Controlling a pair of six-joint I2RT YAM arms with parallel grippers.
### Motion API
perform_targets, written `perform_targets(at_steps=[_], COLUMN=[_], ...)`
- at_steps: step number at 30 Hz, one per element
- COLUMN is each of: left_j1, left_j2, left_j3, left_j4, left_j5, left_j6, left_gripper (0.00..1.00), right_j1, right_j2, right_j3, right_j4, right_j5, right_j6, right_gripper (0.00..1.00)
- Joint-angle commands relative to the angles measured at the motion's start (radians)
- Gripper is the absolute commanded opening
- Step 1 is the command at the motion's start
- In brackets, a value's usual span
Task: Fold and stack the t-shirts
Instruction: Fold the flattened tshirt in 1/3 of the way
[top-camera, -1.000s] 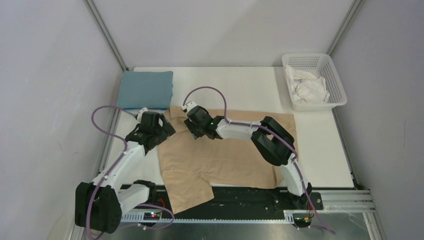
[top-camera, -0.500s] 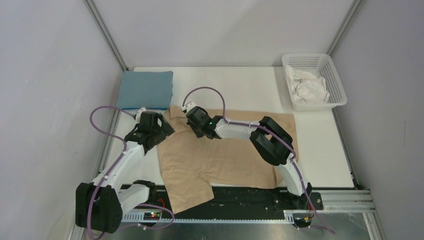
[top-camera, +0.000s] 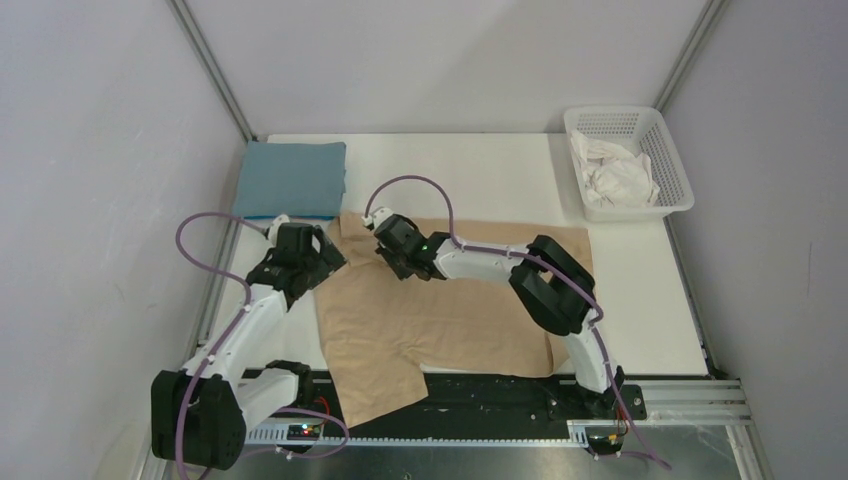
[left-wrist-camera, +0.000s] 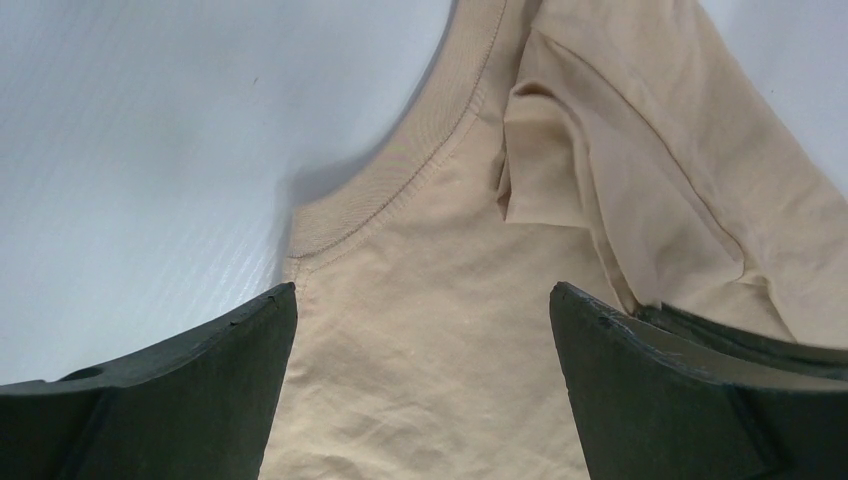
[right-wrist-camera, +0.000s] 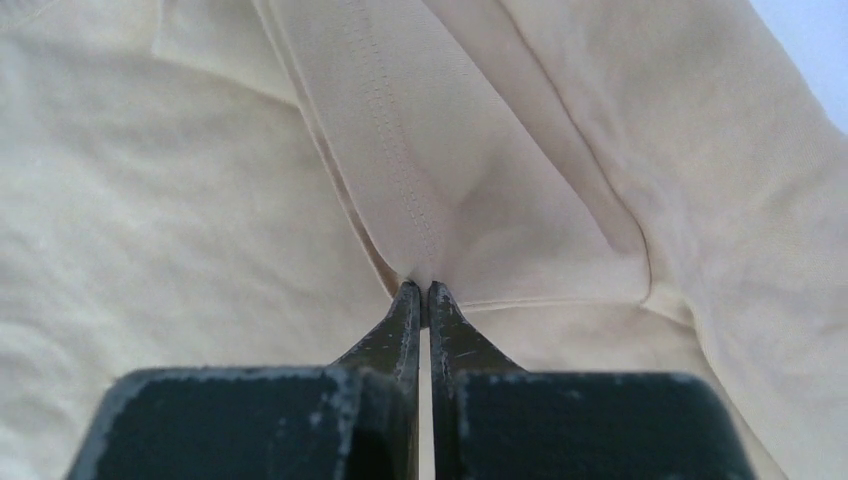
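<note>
The tan-beige t-shirt (top-camera: 440, 310) lies spread on the white table, one sleeve hanging over the near edge. My right gripper (top-camera: 385, 240) is shut on a fold of the tan shirt's hem (right-wrist-camera: 420, 240) near its far left corner. My left gripper (top-camera: 325, 250) is open just above the shirt's collar (left-wrist-camera: 400, 190), its jaws wide apart with cloth between them but not gripped. The teal-blue t-shirt (top-camera: 291, 178) lies folded at the far left of the table.
A white lattice basket (top-camera: 671, 170) with crumpled white cloth (top-camera: 615, 170) stands at the far right. The table's left edge runs along a metal rail (top-camera: 215, 290). Purple cables loop over both arms.
Both grippers have stayed almost in place. The right gripper has closed on the tan cloth and the left stays open.
</note>
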Motion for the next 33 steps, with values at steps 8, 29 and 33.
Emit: perform_targets(at_steps=[8, 29, 33], left_j1=[0.010, -0.051, -0.132], left_j2=[-0.051, 0.057, 0.217], left_j3=[0.004, 0.117, 0.229], left_j4=[0.021, 0.047, 0.072], left_j5=[0.000, 0.137, 0.158], left_j6=[0.027, 0.039, 0.058], left_gripper=[1.00, 1.00, 1.00], right_j1=[0.037, -0.055, -0.294], right_j2=[-0.225, -0.634, -0.753], right_j3=[-0.152, -0.465, -0.590], right_j4=[-0.159, -0.090, -0.044], right_j5=[-0.007, 0.127, -0.066], right_j6=[-0.028, 0.229, 0.340], right_gripper=[0.05, 0.99, 0.99])
